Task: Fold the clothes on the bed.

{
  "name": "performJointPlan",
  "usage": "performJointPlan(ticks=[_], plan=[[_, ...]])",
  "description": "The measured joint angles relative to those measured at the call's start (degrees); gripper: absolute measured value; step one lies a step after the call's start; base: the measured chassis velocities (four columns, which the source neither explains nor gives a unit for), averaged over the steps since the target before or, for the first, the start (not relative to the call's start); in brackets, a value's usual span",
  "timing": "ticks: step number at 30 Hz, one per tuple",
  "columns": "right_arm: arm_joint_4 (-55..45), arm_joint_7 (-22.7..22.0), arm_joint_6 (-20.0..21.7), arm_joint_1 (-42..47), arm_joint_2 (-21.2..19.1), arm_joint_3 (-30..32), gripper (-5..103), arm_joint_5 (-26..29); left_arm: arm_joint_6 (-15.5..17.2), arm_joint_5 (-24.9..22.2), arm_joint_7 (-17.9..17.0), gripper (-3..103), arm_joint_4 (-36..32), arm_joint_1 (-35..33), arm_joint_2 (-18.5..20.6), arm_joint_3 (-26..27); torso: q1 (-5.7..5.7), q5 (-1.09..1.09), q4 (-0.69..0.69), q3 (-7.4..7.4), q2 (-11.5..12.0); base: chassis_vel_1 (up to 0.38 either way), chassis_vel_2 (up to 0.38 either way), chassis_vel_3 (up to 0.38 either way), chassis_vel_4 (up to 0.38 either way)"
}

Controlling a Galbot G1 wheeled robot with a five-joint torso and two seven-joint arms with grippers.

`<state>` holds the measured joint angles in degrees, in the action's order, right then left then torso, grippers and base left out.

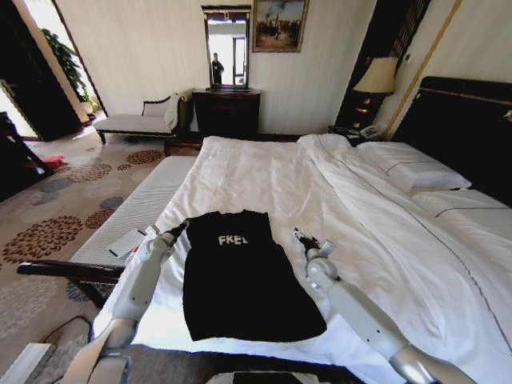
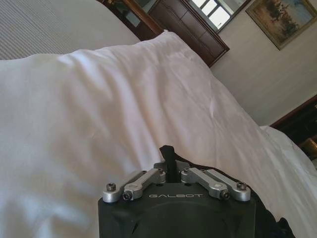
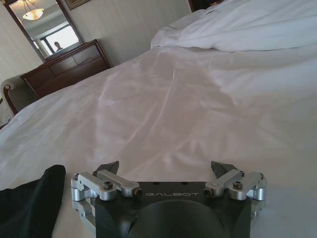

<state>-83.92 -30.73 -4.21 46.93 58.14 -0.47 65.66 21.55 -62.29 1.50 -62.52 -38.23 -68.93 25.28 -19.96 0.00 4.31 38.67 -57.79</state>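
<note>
The black T-shirt (image 1: 240, 276), lettered "FREE", lies flat on the bed (image 1: 336, 192). Left jaws (image 1: 178, 229), marked GALBOT, pinched together at its shoulder edge; right jaws (image 1: 304, 238) spread wide, empty, just beside it.

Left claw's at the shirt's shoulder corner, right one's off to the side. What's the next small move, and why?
Probably slide the right claw left onto the T-shirt's near top corner. It is open over bare sheet on the bed, beside the shirt, while the left claw looks shut at the opposite corner, so both corners could lift together.

hotel bedroom | double bed (image 1: 264, 172) | bedside lamp (image 1: 378, 77) | framed painting (image 1: 279, 25)
</note>
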Motion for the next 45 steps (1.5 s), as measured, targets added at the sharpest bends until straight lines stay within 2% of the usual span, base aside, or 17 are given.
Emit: performJointPlan(ticks=[2,3,6,7,14,17,18,21,22,26,28,31,39,44,45], plan=[[0.1,-0.02,0.05,-0.58,0.02,-0.26,100,0.28,-0.07,0.04,0.01,3,-0.01,0.09,0.3,-0.04,0.0,-0.01,0.01,0.0,0.0,0.0,0.0,0.0,0.0],[0.11,-0.05,0.16,-0.98,-0.05,-0.58,100,0.73,-0.12,0.04,0.02,1,-0.01,0.21,0.48,-0.08,0.0,0.0,0.01,0.0,0.0,0.0,0.0,0.0,0.0],[0.08,-0.14,0.58,-1.89,-0.41,-1.33,100,2.01,-0.18,0.04,0.02,0,-0.01,0.39,0.82,-0.17,0.0,0.01,0.01,0.0,0.0,0.0,0.0,0.0,0.0],[-0.25,-0.2,1.66,-3.96,-1.19,-3.31,100,5.26,-0.19,0.03,0.02,0,0.14,0.84,1.61,-0.45,0.0,-0.01,0.02,0.0,0.0,0.0,0.0,0.0,0.0],[2.3,-0.95,4.6,-11.75,-0.75,-10.43,100,11.9,-0.2,-0.04,0.0,0,1.47,2.55,3.38,-1.13,0.01,-0.02,0.0,0.01,0.0,0.0,0.0,0.0,0.0],[6.71,-0.99,6.38,-15.98,3.86,-14.07,100,14.03,-0.21,-0.07,-0.03,0,1.92,3.53,3.93,-1.58,0.0,-0.01,0.01,0.01,0.0,0.0,0.0,0.0,0.0],[6.71,-0.99,6.38,-15.98,3.86,-14.07,100,14.03,-0.21,-0.07,-0.03,0,1.92,3.53,3.93,-1.58,0.0,-0.01,0.01,0.01,0.0,0.0,0.0,0.0,0.0],[10.89,0.56,6.62,-18.06,9.41,-15.38,100,14.63,-0.23,-0.13,-0.05,0,1.97,3.84,4.13,-1.66,0.01,-0.01,0.0,0.01,0.0,0.0,0.0,0.0,0.0],[10.89,0.56,6.62,-18.06,9.41,-15.38,100,14.63,-0.23,-0.13,-0.05,0,1.97,3.84,4.13,-1.66,0.01,-0.01,0.0,0.01,0.0,0.0,0.0,0.0,0.0],[19.0,8.94,3.47,-20.6,15.1,-16.1,100,14.47,-0.29,-0.16,-0.11,0,1.91,3.75,4.66,-1.64,0.01,-0.02,-0.02,0.01,0.0,0.0,0.0,0.0,0.0],[20.08,10.17,2.93,-20.89,15.52,-16.12,100,14.28,-0.29,-0.15,-0.11,0,1.87,3.72,4.72,-1.65,0.01,-0.02,-0.02,0.01,0.0,0.0,0.0,0.0,0.0],[25.03,15.42,0.95,-22.24,17.03,-15.73,100,13.36,-0.36,-0.14,-0.11,0,1.52,3.54,5.04,-2.03,0.0,0.0,0.01,0.01,0.0,0.0,0.0,0.0,0.0],[30.56,21.14,-0.65,-24.07,18.26,-13.57,100,12.41,-0.56,0.39,-0.08,0,1.31,3.59,4.71,-2.87,0.0,0.0,0.0,0.01,0.0,0.0,0.0,0.0,0.0],[32.64,22.41,-0.88,-24.66,18.78,-13.04,103,11.72,-0.69,0.65,-0.07,0,1.25,3.63,4.66,-3.25,0.0,0.0,0.0,0.01,0.0,0.0,0.0,0.0,0.0],[32.71,22.56,-0.84,-24.65,18.75,-13.07,99,11.6,-0.7,0.66,-0.07,0,1.24,3.64,4.67,-3.27,0.0,0.0,0.0,0.01,0.0,0.0,0.0,0.0,0.0]])
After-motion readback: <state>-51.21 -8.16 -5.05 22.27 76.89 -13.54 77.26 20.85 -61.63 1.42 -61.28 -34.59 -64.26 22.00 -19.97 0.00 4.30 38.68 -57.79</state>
